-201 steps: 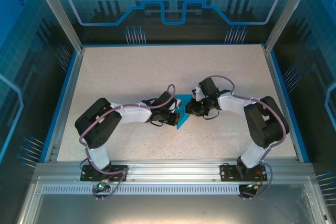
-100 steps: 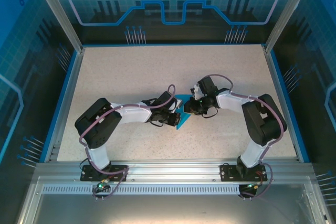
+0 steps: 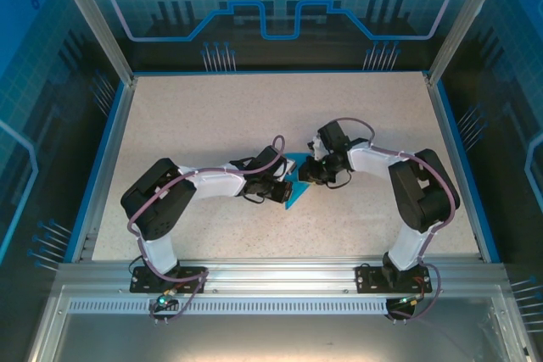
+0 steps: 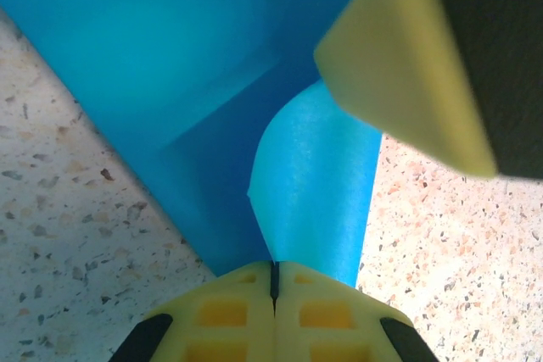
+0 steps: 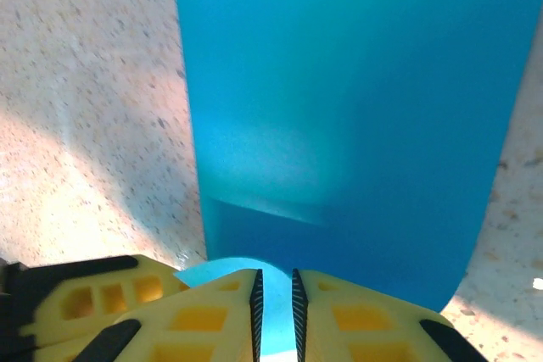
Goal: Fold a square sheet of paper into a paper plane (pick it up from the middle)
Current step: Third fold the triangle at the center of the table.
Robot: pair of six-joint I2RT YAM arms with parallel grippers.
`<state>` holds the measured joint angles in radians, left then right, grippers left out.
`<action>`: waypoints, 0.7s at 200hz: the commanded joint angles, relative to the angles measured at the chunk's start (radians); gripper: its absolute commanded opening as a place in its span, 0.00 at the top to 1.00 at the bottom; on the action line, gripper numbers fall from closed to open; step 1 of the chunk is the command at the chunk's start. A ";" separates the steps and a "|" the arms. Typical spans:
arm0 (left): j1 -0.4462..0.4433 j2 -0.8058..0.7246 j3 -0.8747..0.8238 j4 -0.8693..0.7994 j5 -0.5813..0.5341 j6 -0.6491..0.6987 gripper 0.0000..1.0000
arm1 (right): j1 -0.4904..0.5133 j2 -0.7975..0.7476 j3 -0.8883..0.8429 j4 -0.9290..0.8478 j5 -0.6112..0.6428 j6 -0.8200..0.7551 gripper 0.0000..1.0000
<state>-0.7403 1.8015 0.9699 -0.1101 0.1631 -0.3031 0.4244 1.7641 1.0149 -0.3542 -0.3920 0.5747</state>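
The speckled beige table point(image 3: 187, 125) with its blue rim is carrying the whole job at its middle, where the black and white left arm point(image 3: 212, 182) and the matching right arm point(image 3: 399, 171) are reaching in towards each other. Between them, near the table's centre, the bright blue, pointed, kite-shaped paper plane point(image 3: 293, 197) is lying mostly flat on the surface, its tip pointing to the near side. The yellow-padded left gripper point(image 4: 273, 270) is pressing its fingers fully together on a curled flap of the paper that is rising off the flat part. The yellow-padded right gripper point(image 5: 276, 284) is leaving only a thin slit between its fingers, with blue paper showing inside, but it is not pinching the sheet. One finger of the right gripper point(image 4: 399, 48) is hanging just above the paper in the left wrist view. Judging by the layered creases and the narrowed outline, the early folds are already made. The task seems to be past halfway, with the raised flap yet to be pressed flat and the centre ridge and wings yet to be finished. The blue back panel point(image 3: 280, 6) is showing a gear outline and line graphics. No brand, label or readable writing is appearing anywhere.
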 commanded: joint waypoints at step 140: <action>0.012 -0.011 0.046 -0.053 0.016 0.047 1.00 | -0.005 0.238 0.252 -0.233 0.187 -0.168 0.81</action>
<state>-0.7403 1.8015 0.9890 -0.1303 0.1631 -0.2840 0.4187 1.9686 1.2572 -0.5289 -0.2382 0.4355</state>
